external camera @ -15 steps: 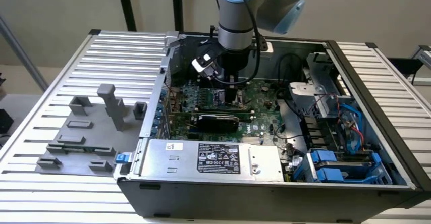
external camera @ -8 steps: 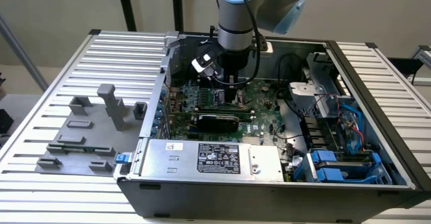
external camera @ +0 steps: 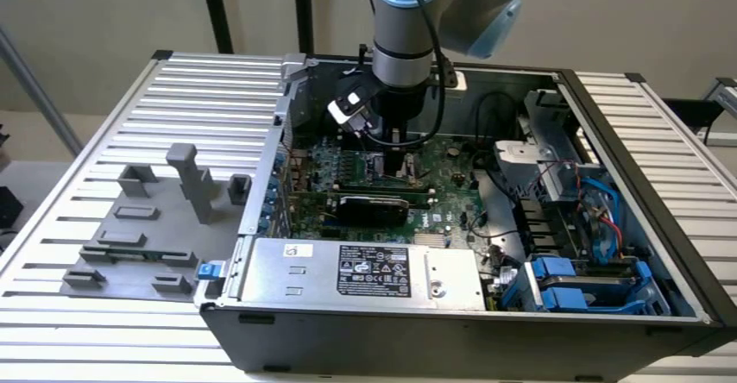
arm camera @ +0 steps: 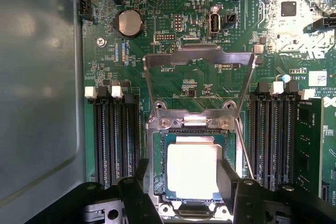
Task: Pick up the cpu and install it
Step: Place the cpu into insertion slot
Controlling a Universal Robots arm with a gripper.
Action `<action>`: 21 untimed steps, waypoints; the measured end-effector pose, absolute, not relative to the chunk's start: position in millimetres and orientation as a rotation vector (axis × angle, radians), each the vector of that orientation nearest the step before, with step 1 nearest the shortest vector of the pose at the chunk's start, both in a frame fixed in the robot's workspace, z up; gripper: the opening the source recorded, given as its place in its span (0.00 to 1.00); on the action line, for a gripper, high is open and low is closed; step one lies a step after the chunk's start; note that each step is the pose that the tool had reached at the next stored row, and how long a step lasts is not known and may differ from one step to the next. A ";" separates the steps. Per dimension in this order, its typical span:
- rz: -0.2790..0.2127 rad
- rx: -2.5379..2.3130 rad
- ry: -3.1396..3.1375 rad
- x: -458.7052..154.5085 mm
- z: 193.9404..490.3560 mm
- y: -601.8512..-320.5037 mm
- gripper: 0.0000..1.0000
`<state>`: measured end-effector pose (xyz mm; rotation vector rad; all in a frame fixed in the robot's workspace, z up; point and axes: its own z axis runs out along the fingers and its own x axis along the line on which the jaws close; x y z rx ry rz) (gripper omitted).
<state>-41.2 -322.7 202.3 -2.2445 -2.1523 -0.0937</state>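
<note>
Slatted aluminium table point(external camera: 116, 98) carries everything in sight, and most of it is taken up by an open computer case point(external camera: 461, 340) lying on its side with its inside turned upward. Down into that case reaches the robot arm point(external camera: 403, 29), upright, near the case's far wall. On the exterior view's left, outside the case, a grey fixture plate point(external camera: 127, 245) with several raised blocks lies flat on the slats. Along the case's near wall sits the silver power supply point(external camera: 368, 271), label up, and at the exterior view's right corner stand blue drive carriers point(external camera: 576, 284).

A green motherboard point(arm camera: 184, 40) covers the case floor under the arm. Two banks of black memory slots point(arm camera: 118, 135) flank its middle, and a coin cell point(arm camera: 128, 23) sits near one corner. Between the banks is the metal-framed socket point(arm camera: 190, 121), its load plate point(arm camera: 197, 56) swung up and away – so the socket is uncovered.

The cpu point(arm camera: 192, 174), pale metallic top upward, lies square within the socket frame, level with the board as far as can be seen. The gripper point(arm camera: 185, 163) straddles it, one dark side just beside each of two opposite edges of the chip – it stands open, loose of the cpu.
</note>
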 end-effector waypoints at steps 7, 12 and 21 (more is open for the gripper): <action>-0.106 -2.238 -2.147 -41.3 202.2 -322.9 0.62; -0.108 -2.234 -2.148 -41.3 201.8 -323.2 0.62; -0.106 -2.232 -2.147 -41.2 204.4 -324.1 0.62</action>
